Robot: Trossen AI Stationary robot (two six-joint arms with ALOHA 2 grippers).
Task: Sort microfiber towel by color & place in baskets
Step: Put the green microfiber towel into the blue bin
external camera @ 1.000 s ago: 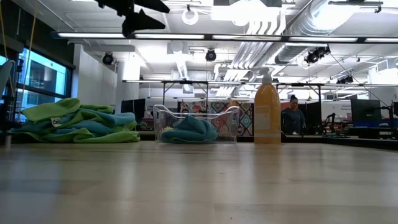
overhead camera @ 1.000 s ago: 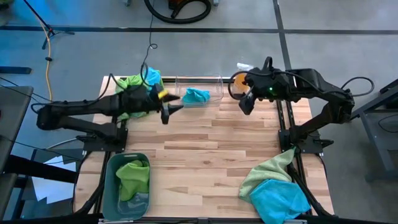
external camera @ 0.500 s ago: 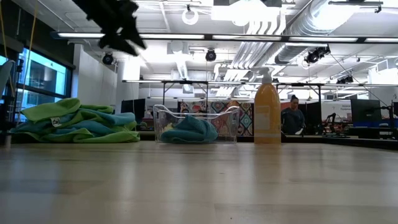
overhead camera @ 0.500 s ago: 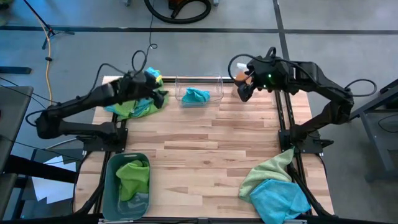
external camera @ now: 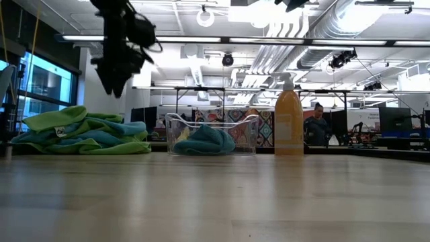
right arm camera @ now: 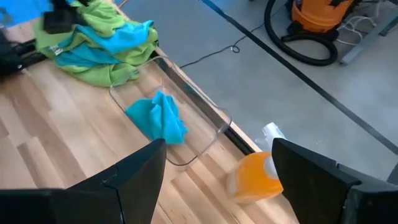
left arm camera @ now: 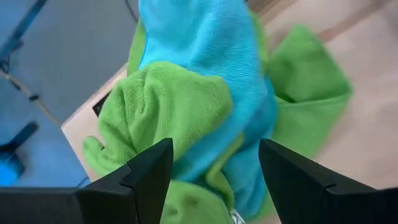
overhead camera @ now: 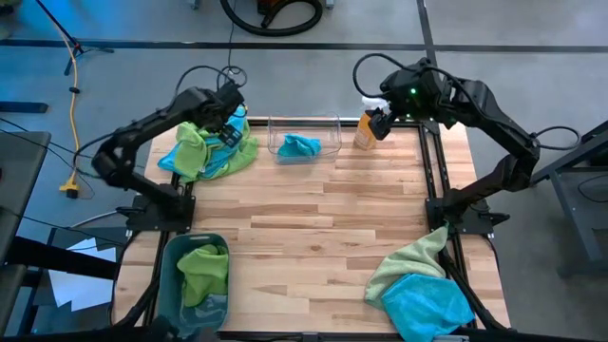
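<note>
Left tool (left arm camera: 211,168), fingers apart and empty, has swung from beside the clear rectangular plastic basket (overhead camera: 304,142) to above the green-and-turquoise microfiber towel heap (overhead camera: 211,150) beside it; next pick likely. Right tool (overhead camera: 378,123) open over the orange spray bottle (overhead camera: 365,132).

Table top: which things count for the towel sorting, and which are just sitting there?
For the job:
- mixed green and blue towel pile
- second towel pile
- clear basket holding a blue towel
- teal-grey basket holding a green towel

Lying about:
- orange spray bottle
</note>
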